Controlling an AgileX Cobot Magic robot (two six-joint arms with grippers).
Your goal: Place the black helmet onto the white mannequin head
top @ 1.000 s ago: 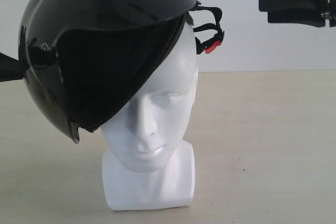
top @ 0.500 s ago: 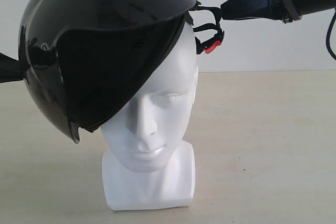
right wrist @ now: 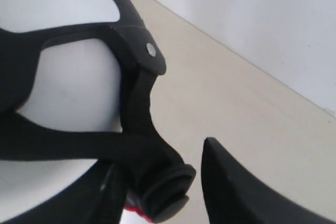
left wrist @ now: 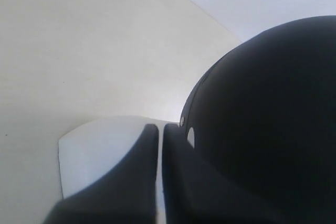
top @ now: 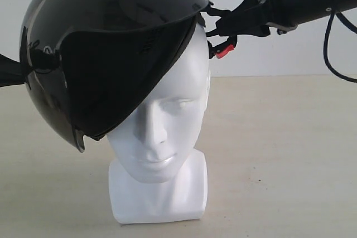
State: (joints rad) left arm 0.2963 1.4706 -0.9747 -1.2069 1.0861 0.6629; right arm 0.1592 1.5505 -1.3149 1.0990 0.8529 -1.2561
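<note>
Since a second ago the right gripper (top: 222, 26) has swung in to the chin strap (right wrist: 136, 103), its jaws spread either side of it, above the red buckle (top: 224, 52). The glossy black helmet (top: 111, 43) sits tilted over the white mannequin head (top: 162, 137), whose crown is inside the shell. The left gripper (left wrist: 159, 132), fingers nearly together, touches the helmet's side.

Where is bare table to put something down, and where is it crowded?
Free: the table right of the head, under the right pincer; also left of it, under the helmet. Crowded: around the strap, between the right pincer's tips.
</note>
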